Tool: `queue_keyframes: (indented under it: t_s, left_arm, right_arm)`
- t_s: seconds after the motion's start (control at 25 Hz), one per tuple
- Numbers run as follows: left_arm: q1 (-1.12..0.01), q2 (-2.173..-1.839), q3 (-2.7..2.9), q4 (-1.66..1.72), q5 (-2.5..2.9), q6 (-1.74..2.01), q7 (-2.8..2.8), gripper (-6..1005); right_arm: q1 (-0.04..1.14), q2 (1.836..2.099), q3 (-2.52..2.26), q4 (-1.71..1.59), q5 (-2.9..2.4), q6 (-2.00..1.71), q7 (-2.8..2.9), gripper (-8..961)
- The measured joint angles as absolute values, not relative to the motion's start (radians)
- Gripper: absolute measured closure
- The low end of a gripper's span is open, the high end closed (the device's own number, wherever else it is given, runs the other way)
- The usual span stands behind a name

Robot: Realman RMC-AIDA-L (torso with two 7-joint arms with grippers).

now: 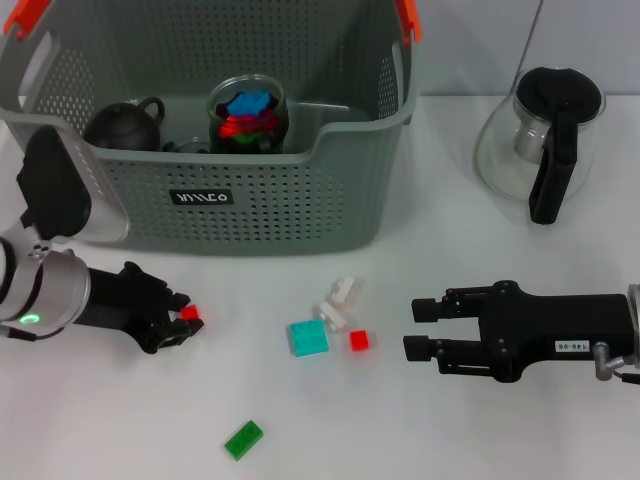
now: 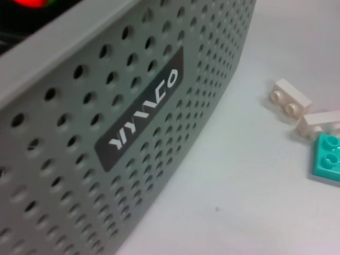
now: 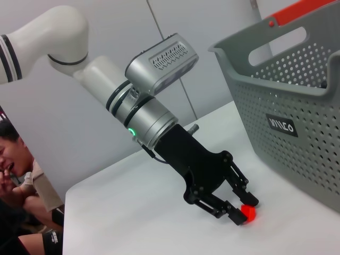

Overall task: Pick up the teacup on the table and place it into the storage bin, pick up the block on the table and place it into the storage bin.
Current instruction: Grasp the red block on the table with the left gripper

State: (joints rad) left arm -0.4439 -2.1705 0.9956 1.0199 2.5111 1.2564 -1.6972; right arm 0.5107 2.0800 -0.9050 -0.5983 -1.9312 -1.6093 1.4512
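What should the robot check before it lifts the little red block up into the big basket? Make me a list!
1. Left hand at the red block: ok, the block sits at its fingertips, low on the table.
2. Firm grip on the block: cannot tell, the fingers look closed around it, but the contact is partly hidden.
3. Storage bin within reach: ok, it stands just behind the left hand.
4. Room in the bin: ok, a dark teapot and a glass cup of blocks sit at the back, with space beside them.
5. Right hand out of the way: ok, it is open, off to the right side.
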Motion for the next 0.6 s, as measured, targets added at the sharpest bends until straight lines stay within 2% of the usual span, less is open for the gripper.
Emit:
queue_keyframes:
  t_s: [0.6]
  left_arm:
    - [-0.44,-2.169,1.027,1.03,2.513,1.251,-1.729,790]
  right_arm:
    - [0.511,2.08,-0.905,-0.598,-1.931,-1.612,1.452,376]
